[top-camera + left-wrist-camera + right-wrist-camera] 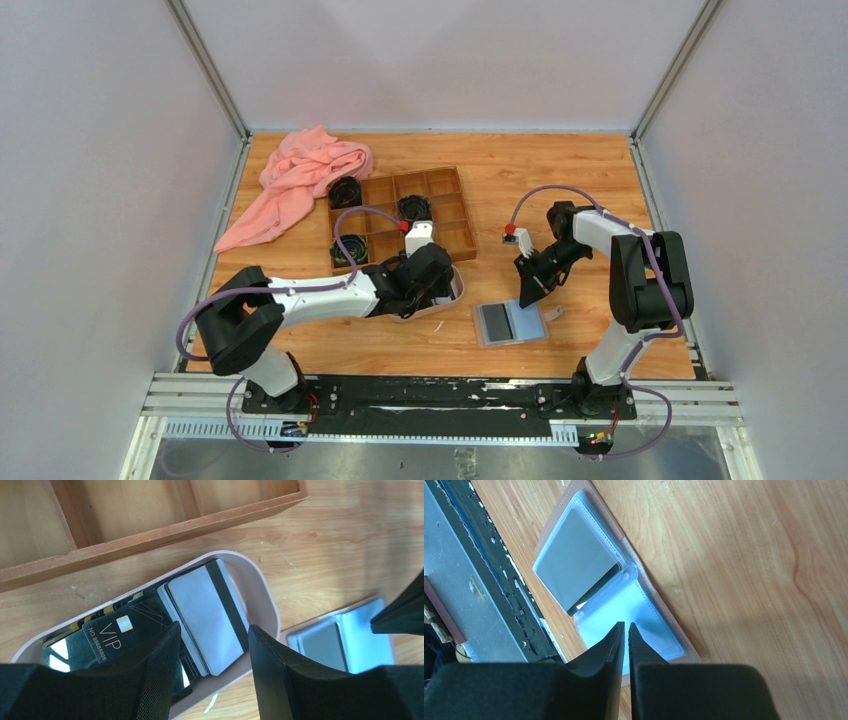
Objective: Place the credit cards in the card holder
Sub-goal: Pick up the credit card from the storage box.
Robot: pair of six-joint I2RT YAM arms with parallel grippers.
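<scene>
Several credit cards lie stacked in a pinkish oval tray (260,587): a black VIP card (117,630) and a light grey card with a black stripe (207,615) on top. My left gripper (212,627) is open just above them, one finger over the black card and one over the tray's right rim; it also shows in the top view (432,282). The card holder (644,605) lies open on the table to the tray's right (510,322), with one grey card (574,560) in its left pocket. My right gripper (624,626) is shut and empty above the holder's right page.
A brown wooden compartment box (445,215) with black coiled items (415,207) stands just behind the tray. A pink cloth (300,180) lies at the back left. The table's near edge and black rail (499,575) run close to the holder.
</scene>
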